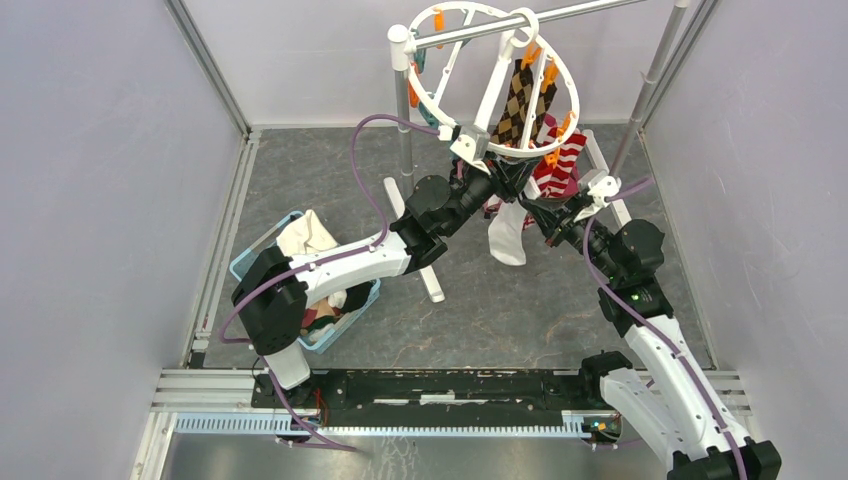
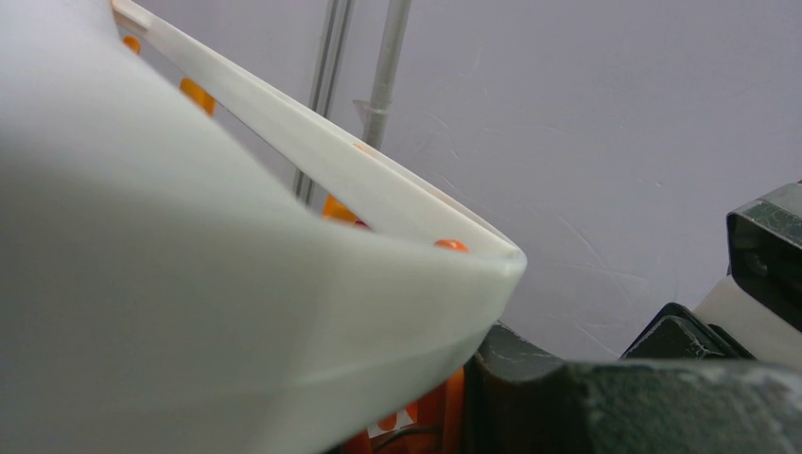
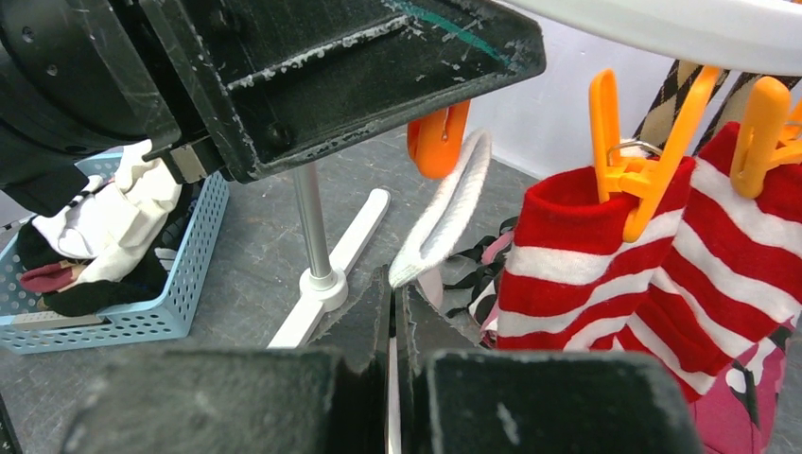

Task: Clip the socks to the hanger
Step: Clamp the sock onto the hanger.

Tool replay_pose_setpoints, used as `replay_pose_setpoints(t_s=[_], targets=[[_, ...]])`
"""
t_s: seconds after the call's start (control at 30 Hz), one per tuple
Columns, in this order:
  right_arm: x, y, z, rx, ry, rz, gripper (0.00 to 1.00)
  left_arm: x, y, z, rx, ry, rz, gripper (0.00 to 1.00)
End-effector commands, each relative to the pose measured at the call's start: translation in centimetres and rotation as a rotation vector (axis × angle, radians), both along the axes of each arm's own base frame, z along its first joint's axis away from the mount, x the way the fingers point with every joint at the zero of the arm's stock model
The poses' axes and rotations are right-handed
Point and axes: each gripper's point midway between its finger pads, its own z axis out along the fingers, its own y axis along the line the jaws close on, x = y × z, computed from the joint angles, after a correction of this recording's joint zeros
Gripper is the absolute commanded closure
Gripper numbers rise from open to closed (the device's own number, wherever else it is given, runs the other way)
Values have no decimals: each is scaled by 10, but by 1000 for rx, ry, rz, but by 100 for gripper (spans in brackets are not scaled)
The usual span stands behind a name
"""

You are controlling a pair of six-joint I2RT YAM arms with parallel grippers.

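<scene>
1. Near left, the basket point(image 3: 180, 279): pale blue plastic mesh with soft clothes point(image 3: 104, 208) heaped in it.
2. In the middle, the right tool point(image 3: 393, 298) is pressed together, pinching the white sock point(image 3: 444, 203) by its ribbed cuff. The rest of that limp knit hangs below the ring.
3. Just past it, the left tool point(image 3: 440, 80) sits at the ring's near rim, right over an orange peg point(image 3: 438, 142). Is it pinching peg or rim? I can't tell.
4. My read: we're mid-clip. The cuff is just beside that peg, and I see no bite on it yet. Next call: get the peg's jaws spread, feed the thin cuff edge up between them, then let it snap shut.
5. Farther on, the hanger point(image 1: 577, 95): a hard, smooth white plastic ring with crossbars, hanging tilted. Striped socks point(image 3: 586, 274), red and white, and argyle socks point(image 1: 518, 100) are already pegged on.
6. At the far end, the rail point(image 1: 580, 12), bare metal, carries the hanger.
</scene>
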Motion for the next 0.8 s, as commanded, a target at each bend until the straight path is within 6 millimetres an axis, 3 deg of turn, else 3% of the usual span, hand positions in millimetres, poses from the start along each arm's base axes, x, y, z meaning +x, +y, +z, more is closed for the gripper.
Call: replay_pose_setpoints(t_s=[0.0, 0.37, 0.6, 0.77], targets=[[-5, 4, 18, 3, -56, 18, 100, -1, 12, 39, -100, -7, 21, 98], [-6, 9, 20, -23, -63, 18, 100, 2, 12, 35, -96, 11, 31, 98], [1, -7, 26, -30, -64, -87, 100, 2, 12, 34, -93, 14, 32, 98], [1, -8, 23, -36, -54, -91, 100, 2, 13, 37, -94, 9, 35, 98]])
